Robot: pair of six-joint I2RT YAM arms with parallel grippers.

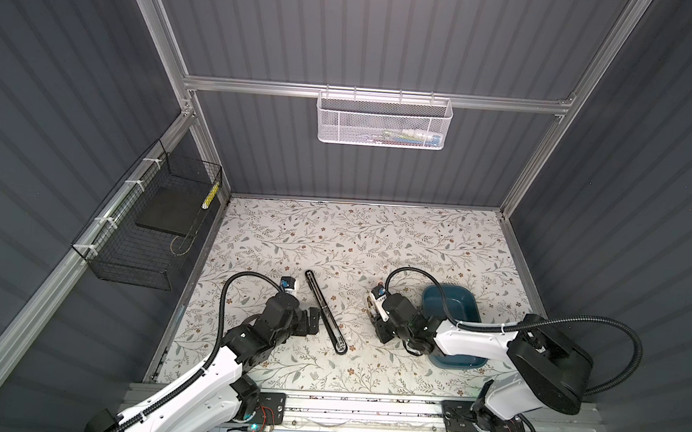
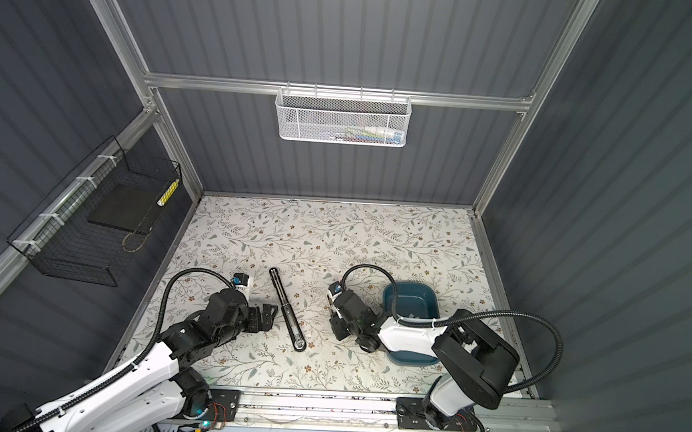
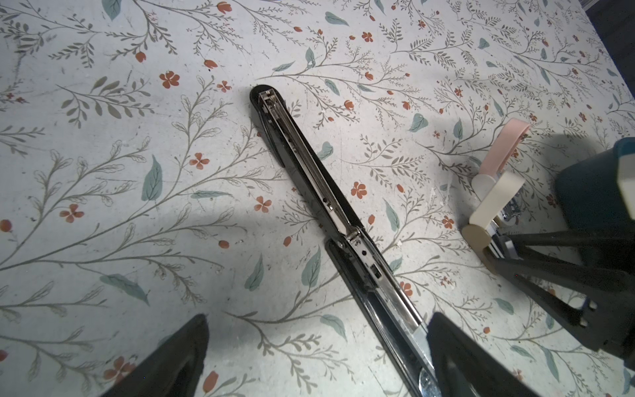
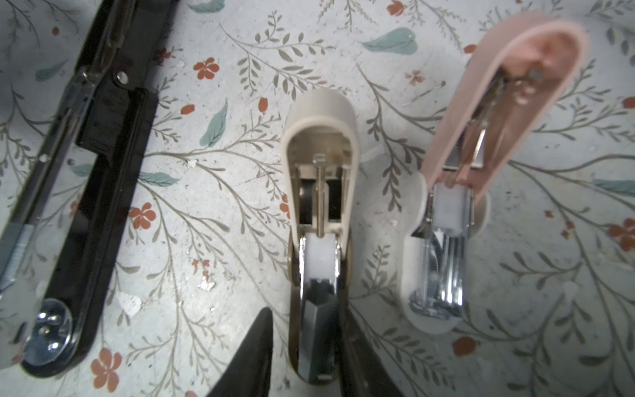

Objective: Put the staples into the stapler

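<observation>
Floral-print tabletop (image 3: 103, 172): your left gripper (image 3: 319, 316) sits spread wide beside the long glossy black stapler (image 3: 309, 172). Your right gripper (image 4: 305, 309) loosely straddles the rounded cream plastic stapler (image 4: 319, 137), with a gap on one side.

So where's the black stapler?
In both top views the black stapler lies opened flat in the middle, just right of the left gripper, with the cream stapler farther right.

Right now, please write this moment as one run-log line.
left gripper: jaws open, beside black stapler | right gripper: jaws open, straddling beige stapler | pink stapler: lid open, untouched
</observation>
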